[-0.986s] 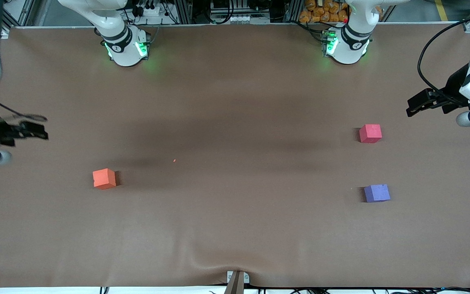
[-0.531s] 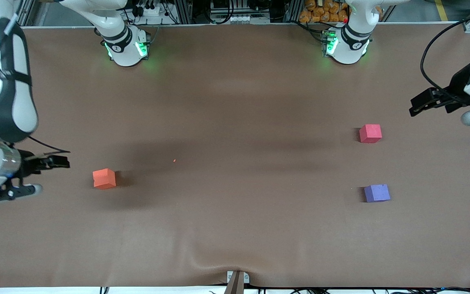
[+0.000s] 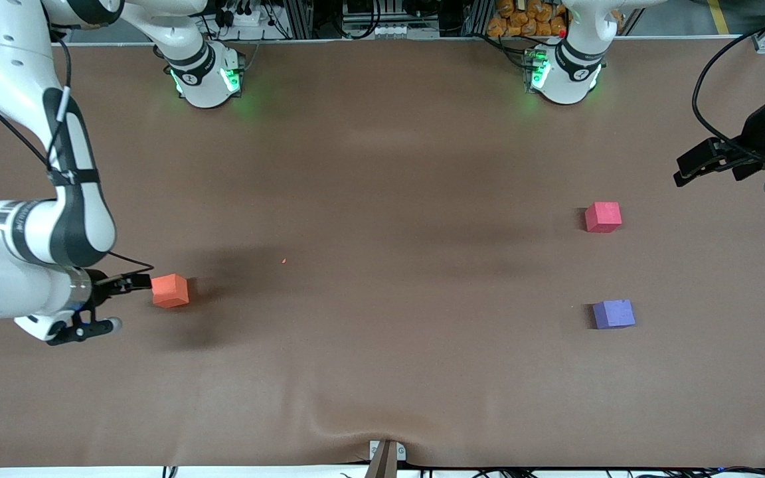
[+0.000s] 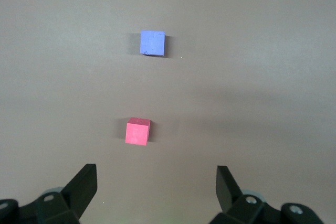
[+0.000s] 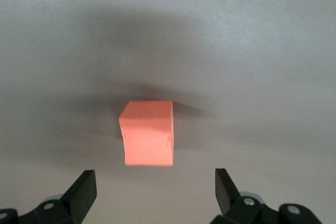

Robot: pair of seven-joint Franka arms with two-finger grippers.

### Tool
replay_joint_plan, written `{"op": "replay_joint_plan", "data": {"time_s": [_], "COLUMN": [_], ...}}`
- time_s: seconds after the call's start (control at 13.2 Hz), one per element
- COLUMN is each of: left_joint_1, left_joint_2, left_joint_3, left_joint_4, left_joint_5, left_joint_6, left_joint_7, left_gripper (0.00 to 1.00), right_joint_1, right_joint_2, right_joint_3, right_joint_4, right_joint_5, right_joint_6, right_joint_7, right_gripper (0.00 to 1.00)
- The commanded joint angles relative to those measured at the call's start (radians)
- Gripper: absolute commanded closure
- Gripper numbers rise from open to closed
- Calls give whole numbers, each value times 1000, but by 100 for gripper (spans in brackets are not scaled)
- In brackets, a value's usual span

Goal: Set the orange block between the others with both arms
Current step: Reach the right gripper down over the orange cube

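Brown matte tabletop [image 3: 382, 166]; foam orange block [image 3: 170, 290] beside right gripper [image 3: 131, 283], both jaws released

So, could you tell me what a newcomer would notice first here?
The orange block sits alone toward the right arm's end of the brown table, with the open right gripper close beside it. At the other end lie the red-pink cube and purple cube, the open left gripper waiting nearby.

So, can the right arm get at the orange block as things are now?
Probably yes. The right gripper is open, right beside the orange block, which sits alone on the brown table; its fingers stand wider than the block, with nothing between.
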Motion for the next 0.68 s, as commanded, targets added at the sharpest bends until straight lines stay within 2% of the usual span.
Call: {"op": "replay_joint_plan", "data": {"time_s": [0.0,0.15,0.61], "left_joint_1": [6,4,4], "left_joint_2": [-3,-15,-13], "left_joint_3": [-1,-9,-9], "left_joint_4": [5,11,14], "left_joint_5": [-14,-14,-14], "left_joint_6": [-13,-41,-39], "left_joint_7": [22,21,21], "left_gripper": [0,0,0], "right_joint_1": [13,24,26], "right_joint_2": [39,52,75], "right_joint_3": [-3,-3,-3], "right_joint_4": [-27,-66,-89], "right_joint_5": [19,19,29], "right_joint_6": [87,155,155], "right_joint_7": [-18,-18,-23], "right_gripper": [0,0,0]}}
